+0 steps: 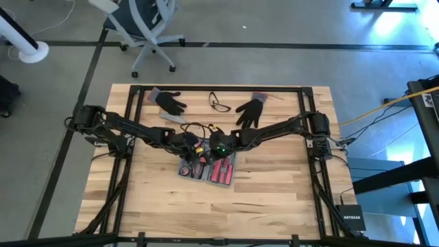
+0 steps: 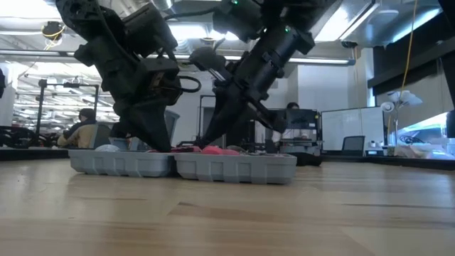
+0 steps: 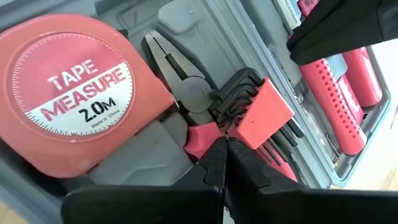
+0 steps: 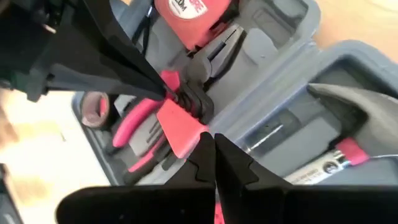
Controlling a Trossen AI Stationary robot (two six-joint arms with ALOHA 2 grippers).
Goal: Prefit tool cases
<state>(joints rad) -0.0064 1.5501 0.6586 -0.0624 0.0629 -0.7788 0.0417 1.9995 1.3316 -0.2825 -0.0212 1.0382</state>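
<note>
Both end effectors meet over the open tool case in the middle of the tabletop. The left end effector (image 3: 225,163) has its two dark fingers pressed together, clenched with nothing visibly between them. Just ahead of its tips sits a red holder of black hex keys (image 3: 258,112), touching a pair of pliers (image 3: 183,81) with pink handles; beside those lies a round red tape measure (image 3: 78,87).

The right end effector (image 4: 213,163) is likewise clenched, fingertips together, directly above the same red holder, with the left arm's fingers reaching the holder from the opposite side. Farther out from it — in the other half of the case — lies what looks like a hammer (image 4: 354,106).

The tool case (image 1: 207,168) is blue-grey, lying open and flat on the wooden tabletop (image 1: 274,199), its two halves side by side. Well beyond both end effectors, near the far edge, lie two black gloves (image 1: 169,101) and a pair of safety glasses (image 1: 219,103).

Judging by this, the step in hand is seating the hex key holder into its moulded recess. The next move likely calls for a gentle downward press from both tips, kept level so the holder drops in squarely.
</note>
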